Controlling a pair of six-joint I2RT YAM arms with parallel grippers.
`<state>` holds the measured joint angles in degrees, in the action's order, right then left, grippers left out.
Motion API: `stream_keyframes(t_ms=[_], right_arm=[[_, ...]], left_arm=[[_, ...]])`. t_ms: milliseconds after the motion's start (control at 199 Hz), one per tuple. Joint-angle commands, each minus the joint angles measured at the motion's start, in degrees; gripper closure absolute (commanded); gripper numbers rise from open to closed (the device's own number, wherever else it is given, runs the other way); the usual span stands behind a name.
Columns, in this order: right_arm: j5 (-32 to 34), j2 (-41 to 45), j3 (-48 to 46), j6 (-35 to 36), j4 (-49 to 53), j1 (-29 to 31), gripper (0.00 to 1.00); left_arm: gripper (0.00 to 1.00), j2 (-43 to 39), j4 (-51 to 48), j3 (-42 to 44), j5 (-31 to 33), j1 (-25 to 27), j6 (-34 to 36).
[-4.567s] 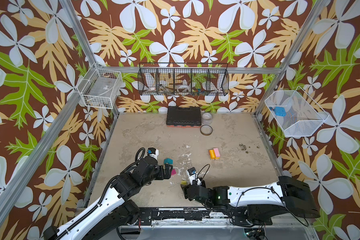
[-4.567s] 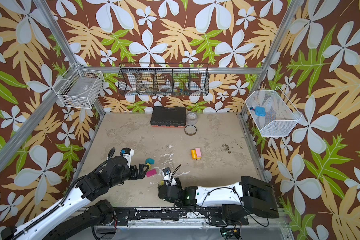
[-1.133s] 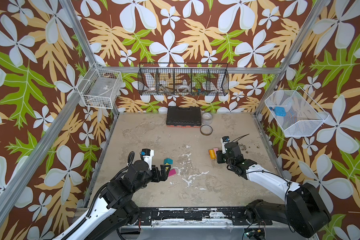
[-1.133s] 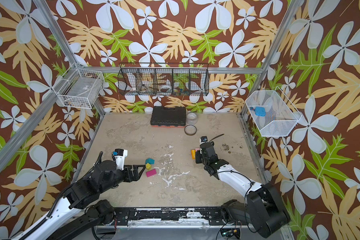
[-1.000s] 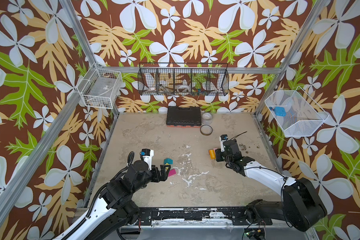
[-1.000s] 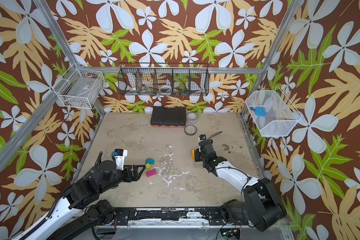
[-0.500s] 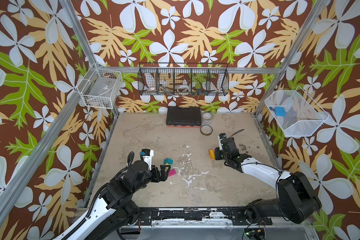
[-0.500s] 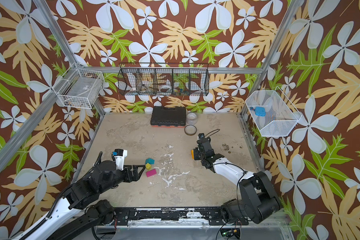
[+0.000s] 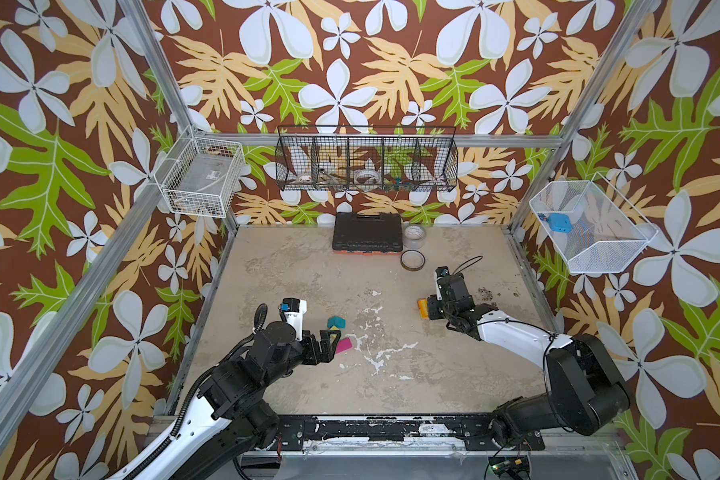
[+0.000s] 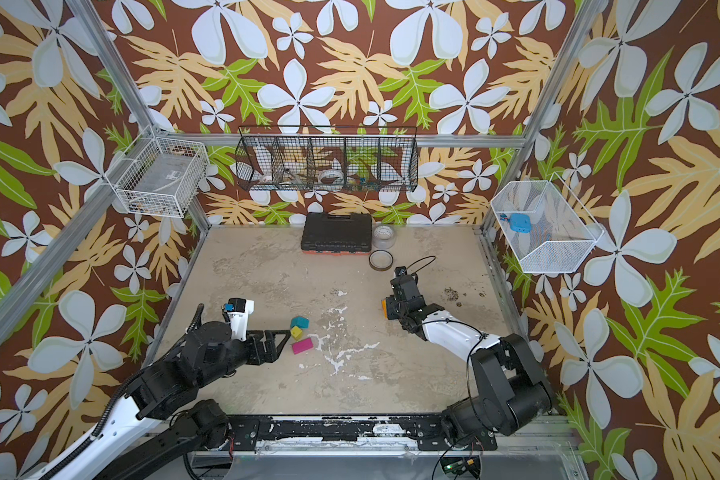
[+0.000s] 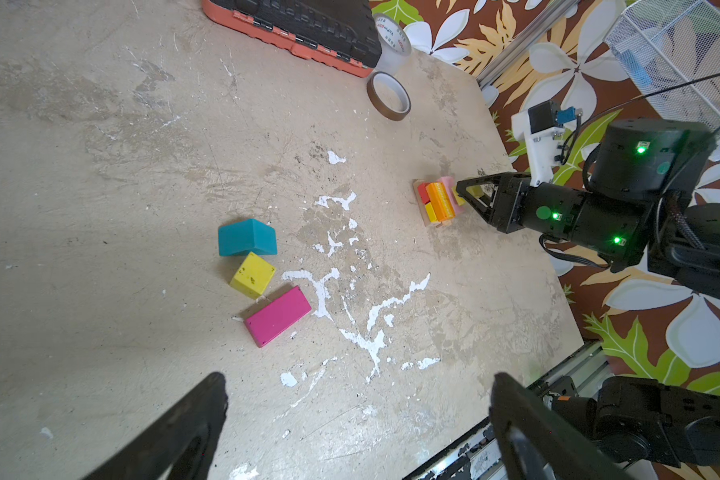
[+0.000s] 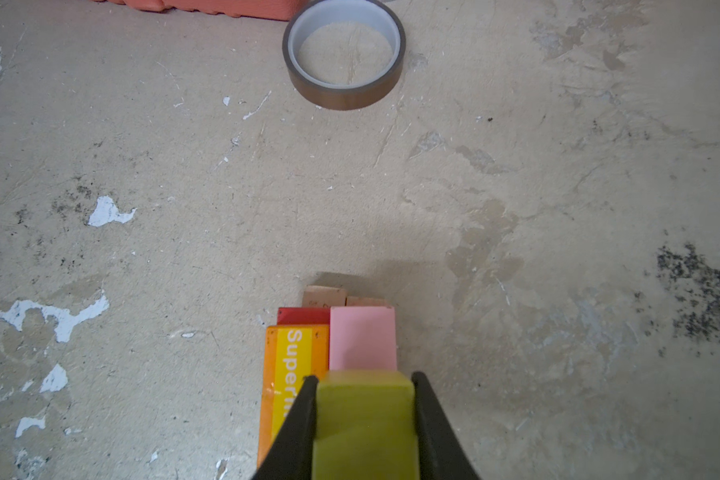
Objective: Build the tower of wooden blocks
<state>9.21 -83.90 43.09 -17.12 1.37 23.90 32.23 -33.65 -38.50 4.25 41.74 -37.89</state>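
My right gripper [image 12: 363,378] pinches 1 yellow-green wooden cube [image 12: 364,428]; I'd centre it over the pink rectangular block [image 12: 362,343] before releasing.

Beige scuffed tabletop [image 9: 350,282], white chips [image 9: 387,353] mid-surface.
Far edge, centre: black case [image 9: 368,230], clear tape roll [image 9: 415,237] at its right; brown tape ring [image 9: 412,260] just nearer.
Left, near: teal roof block [image 9: 336,321], yellow cube [image 10: 296,331], magenta block [image 10: 302,345], clustered.
Right: tan planks [image 12: 324,297] under stacked blocks [image 11: 439,201].

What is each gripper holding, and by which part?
The right gripper holds the yellow-green cube, with its jaws pressed on two opposite side faces. The left gripper is open and holds nothing.
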Motion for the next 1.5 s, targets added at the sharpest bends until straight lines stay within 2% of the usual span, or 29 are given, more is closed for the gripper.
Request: stream_keyframes(t_ms=[0, 543, 975, 1272, 1498], right_arm=[[0.4, -0.5, 0.5, 0.2, 0.3, 0.0, 0.86], [0.3, -1.8, 1.5, 0.2, 0.8, 0.0, 0.83], [0.5, -2.0, 1.5, 0.0, 1.0, 0.0, 0.73], [0.3, -1.7, 1.3, -0.2, 0.9, 0.0, 0.56], [-0.3, -1.0, 0.9, -0.2, 0.6, 0.0, 0.54]], left_arm=[[0.00, -0.1, 0.7, 0.2, 0.4, 0.0, -0.3], [0.00, -0.5, 0.7, 0.3, 0.4, 0.0, -0.5], [0.00, -0.7, 0.8, 0.4, 0.1, 0.0, -0.5], [0.00, -0.7, 0.8, 0.4, 0.2, 0.0, -0.6], [0.00, -0.6, 0.8, 0.4, 0.4, 0.0, -0.6]])
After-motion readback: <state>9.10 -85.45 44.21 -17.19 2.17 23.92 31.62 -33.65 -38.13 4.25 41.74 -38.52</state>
